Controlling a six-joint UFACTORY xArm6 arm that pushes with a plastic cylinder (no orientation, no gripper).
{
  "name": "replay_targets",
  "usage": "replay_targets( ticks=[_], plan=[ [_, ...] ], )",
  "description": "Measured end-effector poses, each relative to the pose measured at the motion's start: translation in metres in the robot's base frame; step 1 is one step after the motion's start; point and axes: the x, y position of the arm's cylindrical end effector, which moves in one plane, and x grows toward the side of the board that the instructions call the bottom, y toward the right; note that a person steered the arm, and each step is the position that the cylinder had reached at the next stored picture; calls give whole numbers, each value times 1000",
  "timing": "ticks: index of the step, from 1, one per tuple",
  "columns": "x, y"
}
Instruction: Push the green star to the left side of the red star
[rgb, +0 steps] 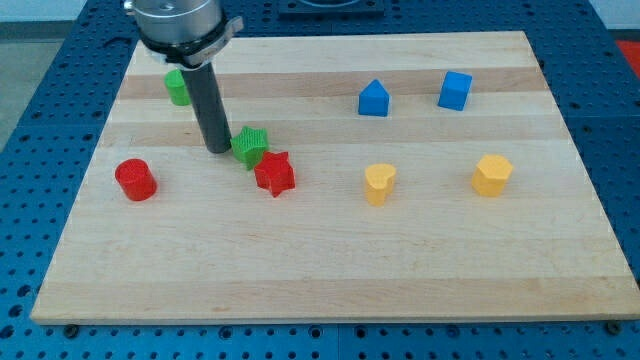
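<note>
The green star (251, 145) lies on the wooden board, touching the upper left of the red star (274, 173). My tip (217, 149) rests on the board just left of the green star, close to it or touching it. The dark rod rises from there toward the view's top, up to the arm's grey end.
A red cylinder (135, 179) sits at the left. A green block (178, 86) is partly hidden behind the rod. A blue pentagon-like block (373, 98) and a blue cube (455, 90) sit at upper right. A yellow heart (379, 184) and a yellow hexagon (491, 175) sit at right.
</note>
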Motion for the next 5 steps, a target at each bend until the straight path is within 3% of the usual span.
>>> replay_targets(
  ticks=[2, 4, 5],
  plan=[
    [-41, 21],
    [-26, 58],
    [-8, 31]
  ],
)
